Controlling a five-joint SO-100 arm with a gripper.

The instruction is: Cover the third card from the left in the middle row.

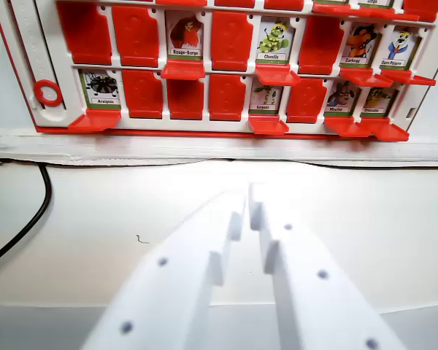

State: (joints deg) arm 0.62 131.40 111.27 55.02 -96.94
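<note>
A red and white flip-card game board [44, 44] stands across the top of the wrist view. In the row second from the bottom, the third slot from the left shows a bird card labelled Rouge-Gorge [184, 36]. That card is uncovered, and its red flap [182, 71] lies flat in front of it. The two slots to its left [135, 35] and the one to its right [231, 40] show red covers. My gripper [247, 198] with white fingers [204, 270] hangs well short of the board over the white table. Its jaws are shut with nothing between them.
Other uncovered cards include Chenille [275, 40], Serpent [266, 98] and Araignée [102, 87]. A red ring [48, 93] sits on the board's left frame. A black cable [31, 222] curves across the white table [95, 197] at the left.
</note>
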